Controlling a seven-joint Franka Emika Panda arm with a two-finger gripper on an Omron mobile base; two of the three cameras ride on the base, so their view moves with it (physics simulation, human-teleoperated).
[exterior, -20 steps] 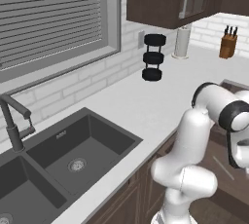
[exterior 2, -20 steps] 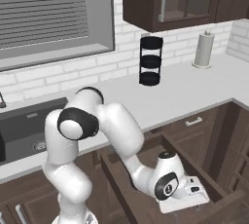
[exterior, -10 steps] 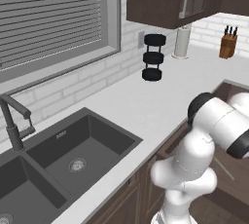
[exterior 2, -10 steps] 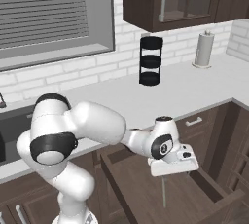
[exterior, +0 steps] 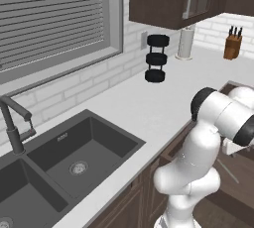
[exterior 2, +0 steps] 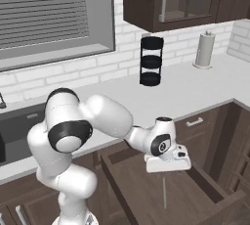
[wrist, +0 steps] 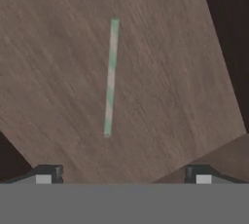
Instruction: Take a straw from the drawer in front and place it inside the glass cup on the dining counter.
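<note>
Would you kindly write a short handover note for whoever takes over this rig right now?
Gripper: open, empty, poised above the open drawer, pointing down into it.
Straw: lying flat on the drawer floor, apart from the fingertips; also seen under the hand in the right base view.
Done: drawer is open, hand is lined up over the straw.
Left: lower, grip the straw, lift it out, carry it to the glass cup on the dining counter and put it inside.

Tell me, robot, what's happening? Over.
Pincer open, hanging over the open drawer. Straw flat on the drawer floor, untouched. Nothing in the way.
</note>
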